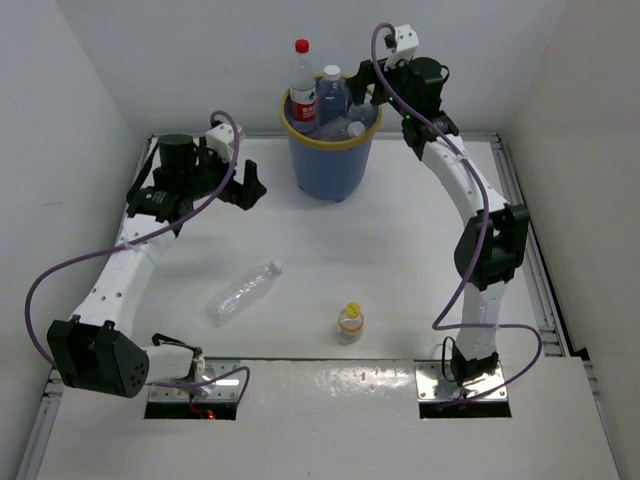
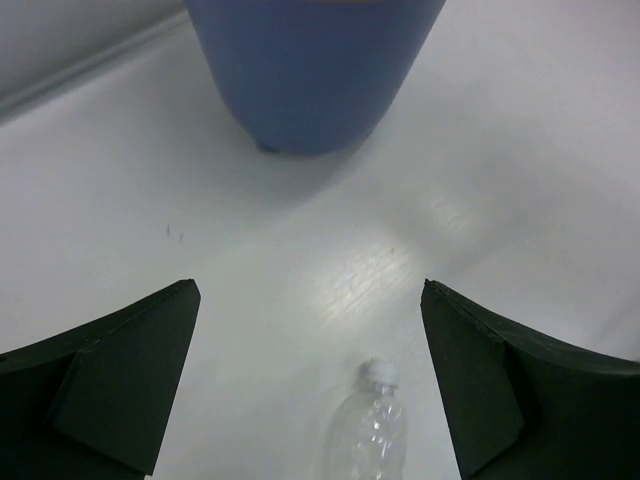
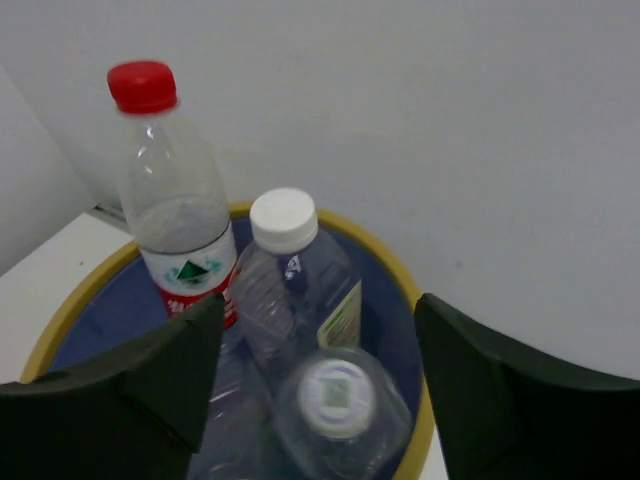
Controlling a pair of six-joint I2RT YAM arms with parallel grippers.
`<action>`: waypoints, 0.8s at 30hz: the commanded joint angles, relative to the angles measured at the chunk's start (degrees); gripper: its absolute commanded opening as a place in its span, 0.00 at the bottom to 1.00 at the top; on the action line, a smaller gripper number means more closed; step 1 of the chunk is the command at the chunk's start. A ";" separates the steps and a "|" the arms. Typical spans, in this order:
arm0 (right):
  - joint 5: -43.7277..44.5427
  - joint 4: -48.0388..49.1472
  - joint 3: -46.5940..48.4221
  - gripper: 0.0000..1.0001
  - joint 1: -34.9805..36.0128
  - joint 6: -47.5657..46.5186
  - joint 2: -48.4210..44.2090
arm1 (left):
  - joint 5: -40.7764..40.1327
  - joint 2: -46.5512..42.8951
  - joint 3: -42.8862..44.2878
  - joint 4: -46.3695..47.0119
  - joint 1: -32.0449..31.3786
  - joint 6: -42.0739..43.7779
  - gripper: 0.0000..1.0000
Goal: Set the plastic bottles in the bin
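The bin [image 1: 330,165] is a blue bucket with a yellow rim at the back of the table. It holds a red-capped bottle [image 1: 302,85], a white-capped bottle [image 1: 331,95] and two more clear ones [image 3: 340,400]. My right gripper [image 1: 365,85] hangs open over the bin's right rim, and one of the clear ones sits loose just below its fingers. A clear white-capped bottle [image 1: 245,291] lies on its side on the table. A short yellow-capped bottle [image 1: 350,321] stands nearer the front. My left gripper [image 1: 250,188] is open and empty, left of the bin and above the table.
In the left wrist view the bin's blue wall [image 2: 310,70] fills the top and the lying bottle's cap [image 2: 380,372] shows low between my fingers. A white back wall stands close behind the bin [image 3: 385,262]. Raised rails edge the table's left and right sides.
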 commanded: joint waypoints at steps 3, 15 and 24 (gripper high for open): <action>0.77 -1.73 -0.95 0.84 -0.08 0.53 -2.53 | -7.64 3.98 0.34 -14.91 -4.86 10.51 1.00; -6.51 -1.29 -17.73 0.86 -5.53 6.51 -22.74 | -18.88 14.44 -4.41 -23.89 -19.61 13.60 1.00; -9.95 -3.74 -33.56 0.86 -9.75 4.05 -37.34 | -25.40 28.15 1.74 -27.76 -24.90 11.67 0.97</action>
